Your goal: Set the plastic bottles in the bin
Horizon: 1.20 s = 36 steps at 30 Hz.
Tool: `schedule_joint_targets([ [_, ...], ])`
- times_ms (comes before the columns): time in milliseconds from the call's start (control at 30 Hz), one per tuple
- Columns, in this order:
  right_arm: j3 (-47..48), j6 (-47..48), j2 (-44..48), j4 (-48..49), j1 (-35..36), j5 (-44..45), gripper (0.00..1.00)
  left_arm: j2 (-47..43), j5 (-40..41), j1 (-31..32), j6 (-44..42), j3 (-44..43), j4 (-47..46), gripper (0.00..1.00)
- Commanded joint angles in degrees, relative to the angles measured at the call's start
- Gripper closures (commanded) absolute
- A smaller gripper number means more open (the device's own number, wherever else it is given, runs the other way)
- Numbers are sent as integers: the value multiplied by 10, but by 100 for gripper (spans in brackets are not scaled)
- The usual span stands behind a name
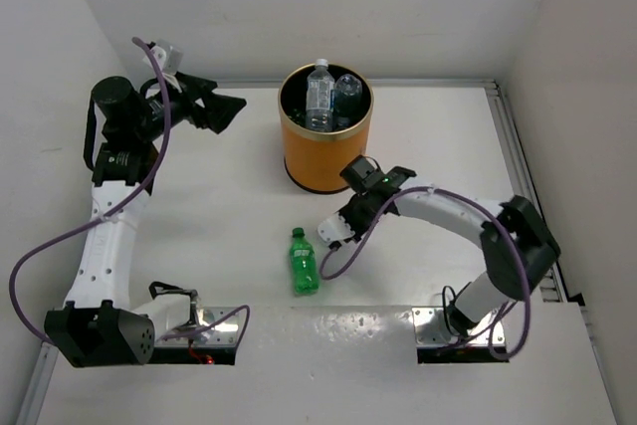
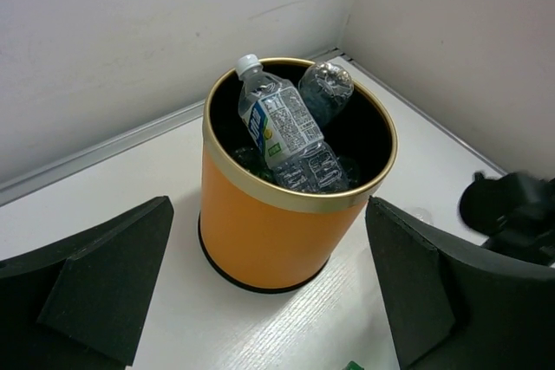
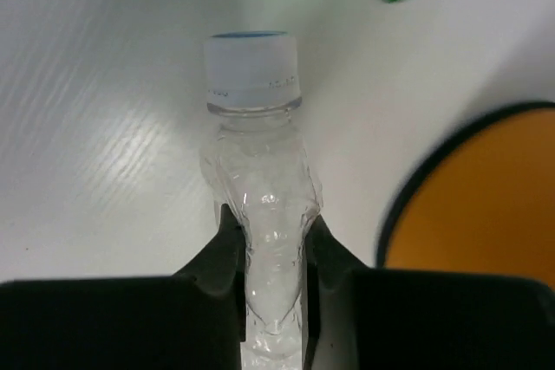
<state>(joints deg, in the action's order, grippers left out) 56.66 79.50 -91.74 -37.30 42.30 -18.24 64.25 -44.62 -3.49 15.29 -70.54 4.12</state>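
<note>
Beside the bin [image 1: 323, 154], right claw [image 3: 270, 236] low around clear bottle [image 3: 258, 166].

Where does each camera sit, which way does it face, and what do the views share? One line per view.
Top external: above and behind the robot, looking down at the table; left arm, right arm, bin, green bottle show.
Left wrist: on the left arm, looking obliquely down into the bin; the open left gripper frames it.
Right wrist: looks along the right gripper, shut on a clear bottle.
Shared: the bin appears in all three.
</note>
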Motion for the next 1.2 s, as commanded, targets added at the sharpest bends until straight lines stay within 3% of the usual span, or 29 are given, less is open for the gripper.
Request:
schedule_joint_targets([
  [0, 71, -105, 82, -1, -3, -61, 98, -22, -14, -6, 7, 4, -28, 0],
  [33, 132, -211, 99, 13, -6, -82, 100, -27, -14, -6, 7, 9, -28, 0],
  [233, 359, -560, 80, 131, -41, -148, 100, -27, -14, -6, 14, 28, -47, 0],
  [267, 411, -641, 72, 215, -49, -150, 100, -27, -14, -6, 19, 28, -53, 0],
  [333, 436, -721, 45, 279, -70, -145, 100, -27, -14, -6, 19, 33, -53, 0],
  [367, 448, -839, 37, 345, -79, -140, 100, -27, -14, -6, 25, 33, -59, 0],
  [433, 456, -945, -9, 466, -92, -64, 100, -27, -14, -6, 26, 40, -64, 0],
  [500, 474, -979, -34, 497, -104, -38, 100, -32, -14, -6, 26, 40, -64, 0],
  [667, 555, -1211, -147, 538, -137, 16, 100, -33, -14, -12, 20, 51, -59, 0],
  [900, 563, -1248, -198, 592, -136, 26, 100, -38, -14, -28, 20, 68, -54, 0],
  [1167, 524, -1189, -221, 622, -147, 19, 100, -33, -20, -28, 26, 80, -64, 0],
])
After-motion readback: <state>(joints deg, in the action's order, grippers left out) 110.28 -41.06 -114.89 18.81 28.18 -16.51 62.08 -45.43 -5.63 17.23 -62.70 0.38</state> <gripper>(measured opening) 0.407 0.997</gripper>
